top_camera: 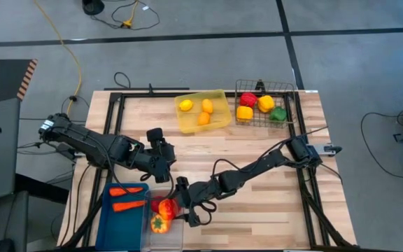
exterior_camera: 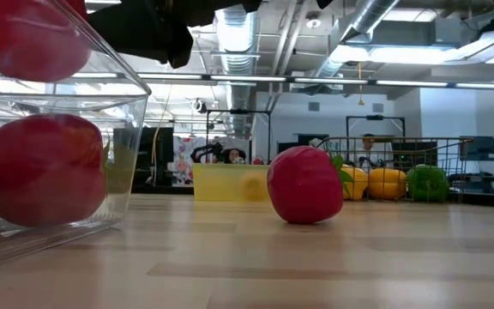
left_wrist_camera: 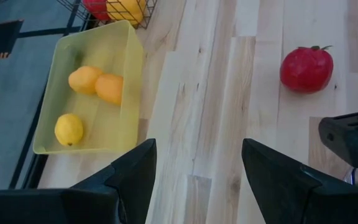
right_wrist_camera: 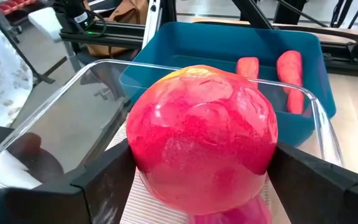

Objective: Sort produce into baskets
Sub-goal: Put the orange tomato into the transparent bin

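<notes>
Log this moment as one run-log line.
right gripper: holds red tomato over clear bin | left gripper: open, empty, above table | lemon and two orange fruits in yellow tray

In the right wrist view, the red tomato [right_wrist_camera: 202,140] is blocking most of the clear plastic bin [right_wrist_camera: 73,106] behind it, and the picture's lower edge is cutting off another red item below the tomato. Whether the fingers [right_wrist_camera: 98,180] are touching the tomato is not showing. In the high view, the right gripper [top_camera: 185,207] is covering part of the clear plastic bin beside the blue bin [top_camera: 121,210]. In the low view, the picture's left edge is cutting off the bin, and the figures behind the yellow tray [exterior_camera: 230,182] are appearing too small to make out.
</notes>
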Available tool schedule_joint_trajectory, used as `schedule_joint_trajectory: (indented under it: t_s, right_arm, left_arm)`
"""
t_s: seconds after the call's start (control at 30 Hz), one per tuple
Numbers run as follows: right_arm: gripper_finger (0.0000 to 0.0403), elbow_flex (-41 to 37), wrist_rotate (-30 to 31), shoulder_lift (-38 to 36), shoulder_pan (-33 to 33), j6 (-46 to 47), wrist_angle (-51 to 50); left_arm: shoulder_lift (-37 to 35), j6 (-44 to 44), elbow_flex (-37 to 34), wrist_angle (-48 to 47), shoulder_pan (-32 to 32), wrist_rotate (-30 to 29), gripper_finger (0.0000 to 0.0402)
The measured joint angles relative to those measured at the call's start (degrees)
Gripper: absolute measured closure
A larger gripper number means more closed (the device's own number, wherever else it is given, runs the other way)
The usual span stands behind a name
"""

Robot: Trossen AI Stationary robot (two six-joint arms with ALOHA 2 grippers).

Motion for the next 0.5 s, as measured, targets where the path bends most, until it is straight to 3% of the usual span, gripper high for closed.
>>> schedule_joint_trajectory:
  t_s: [0.27,0.5]
  right_arm:
    - [0.0007,0.0,-0.15,0.0,-0.01,0.04,-0.05]
    - [0.0004,0.0,-0.12,-0.18,-0.01,0.02,-0.23]
  left_arm:
    - [0.0,0.0,0.0,-0.02,0.0,-0.02,0.0178]
    - [0.0,0.0,0.0,-0.02,0.0,-0.04,0.0178]
